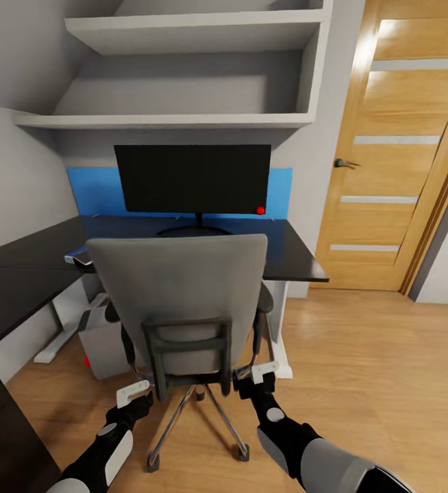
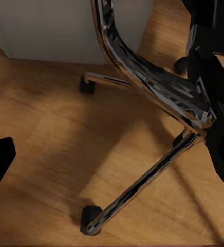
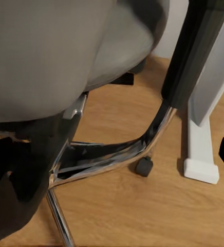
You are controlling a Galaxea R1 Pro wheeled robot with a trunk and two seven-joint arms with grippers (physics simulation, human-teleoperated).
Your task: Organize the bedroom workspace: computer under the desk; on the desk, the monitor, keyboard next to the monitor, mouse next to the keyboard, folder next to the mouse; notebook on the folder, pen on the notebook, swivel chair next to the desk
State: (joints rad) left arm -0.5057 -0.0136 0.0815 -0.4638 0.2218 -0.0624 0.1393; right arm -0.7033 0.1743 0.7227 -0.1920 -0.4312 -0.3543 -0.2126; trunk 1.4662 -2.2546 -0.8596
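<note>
The grey swivel chair stands with its back to me, pushed in at the black desk. On the desk behind it is the monitor. The light grey computer sits on the floor under the desk. Beside the chair back, a blue folder edge with a dark flat item on it shows on the desk. My left gripper is open low behind the chair's left side. My right gripper is open by the right armrest post. The chrome base lies just below the left gripper. Keyboard, mouse and pen are hidden.
A wooden door stands at the right, with open wood floor before it. Grey shelves hang above the monitor. A dark drawer unit is close at my left. The white desk leg stands right of the chair.
</note>
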